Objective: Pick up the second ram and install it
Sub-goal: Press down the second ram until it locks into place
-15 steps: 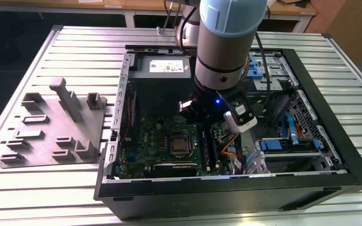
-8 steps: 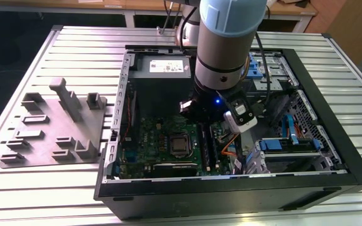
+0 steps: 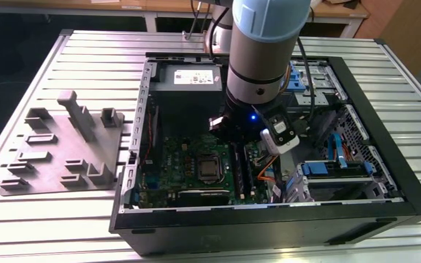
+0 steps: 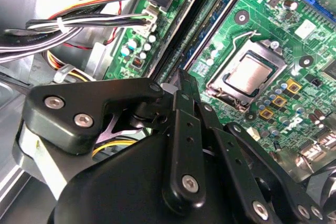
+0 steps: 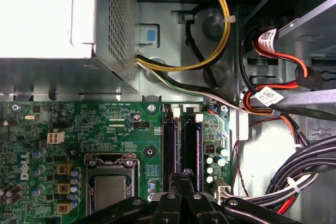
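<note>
Pincer fingers together, tips over the memory slots on my green board. Second ram seems seated in a slot, hard to confirm. Risk: pressing off-line could bend the stick or leave its latches unlocked.

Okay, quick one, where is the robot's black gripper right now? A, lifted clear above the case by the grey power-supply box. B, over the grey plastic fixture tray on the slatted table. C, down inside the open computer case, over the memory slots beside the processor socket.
C: in the first wrist view the black gripper sits over the long dark memory slots on the large green motherboard, beside the metal processor socket.
</note>
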### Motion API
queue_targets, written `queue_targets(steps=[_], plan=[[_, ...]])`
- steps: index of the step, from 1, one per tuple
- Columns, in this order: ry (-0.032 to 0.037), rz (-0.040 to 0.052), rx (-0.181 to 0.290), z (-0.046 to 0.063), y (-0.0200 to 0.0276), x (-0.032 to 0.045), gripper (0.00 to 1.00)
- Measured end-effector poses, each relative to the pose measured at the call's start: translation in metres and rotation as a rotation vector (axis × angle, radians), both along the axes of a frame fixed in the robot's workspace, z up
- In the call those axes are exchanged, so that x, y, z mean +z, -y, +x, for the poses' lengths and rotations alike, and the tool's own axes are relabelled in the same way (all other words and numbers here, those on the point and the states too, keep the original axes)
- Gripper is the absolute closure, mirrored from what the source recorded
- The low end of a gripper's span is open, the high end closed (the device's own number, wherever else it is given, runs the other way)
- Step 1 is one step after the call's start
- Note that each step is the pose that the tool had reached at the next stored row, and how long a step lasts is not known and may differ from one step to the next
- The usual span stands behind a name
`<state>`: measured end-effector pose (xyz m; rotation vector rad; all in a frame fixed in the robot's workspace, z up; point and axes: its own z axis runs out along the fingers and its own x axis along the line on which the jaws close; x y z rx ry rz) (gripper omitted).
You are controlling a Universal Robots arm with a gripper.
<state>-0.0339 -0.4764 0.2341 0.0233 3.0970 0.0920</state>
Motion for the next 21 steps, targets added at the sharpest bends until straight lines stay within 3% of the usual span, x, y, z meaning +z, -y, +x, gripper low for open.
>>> queue_targets(steps=[6, 10, 13, 21], plan=[[0.0, -0.0001, 0.0, 0.0, 0.0, 0.0002, 0.9], [0.0, 0.0095, 0.0, 0.0, -0.0006, -0.0002, 0.9], [0.0, 0.0111, 0.0, 0.0, -0.0016, -0.0003, 0.9], [0.0, 0.0112, 0.0, 0.0, -0.0129, -0.0007, 0.9]])
